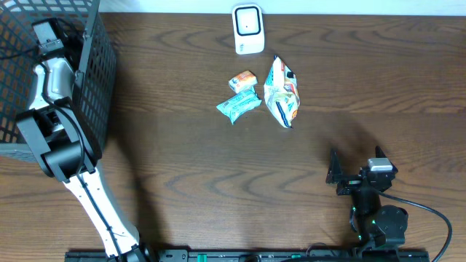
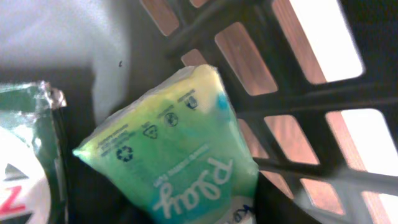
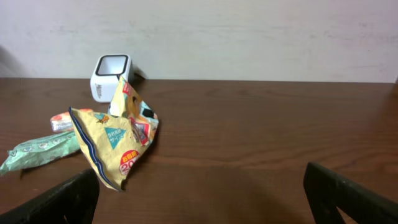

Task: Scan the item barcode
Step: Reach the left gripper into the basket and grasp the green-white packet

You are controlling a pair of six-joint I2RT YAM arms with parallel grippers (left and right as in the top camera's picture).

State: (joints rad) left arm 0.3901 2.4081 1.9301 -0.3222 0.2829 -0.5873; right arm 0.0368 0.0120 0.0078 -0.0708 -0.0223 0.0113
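In the left wrist view a green and yellow packet [image 2: 180, 149] printed "Play" fills the frame, lying inside the black basket [image 2: 292, 99]. My left gripper [image 2: 199, 214] sits over it, its dark fingers closing on the packet. From overhead the left gripper [image 1: 45, 33] is deep in the basket [image 1: 98, 65] at the far left. The white scanner [image 1: 247, 29] stands at the table's back edge. My right gripper [image 1: 346, 175] rests open at the front right, and its fingers [image 3: 62, 199] hold nothing.
A yellow snack bag [image 1: 281, 92], a teal packet [image 1: 239, 106] and a small orange packet [image 1: 242, 79] lie in front of the scanner. A second, dark green and white packet [image 2: 25, 162] lies beside the green and yellow one in the basket.
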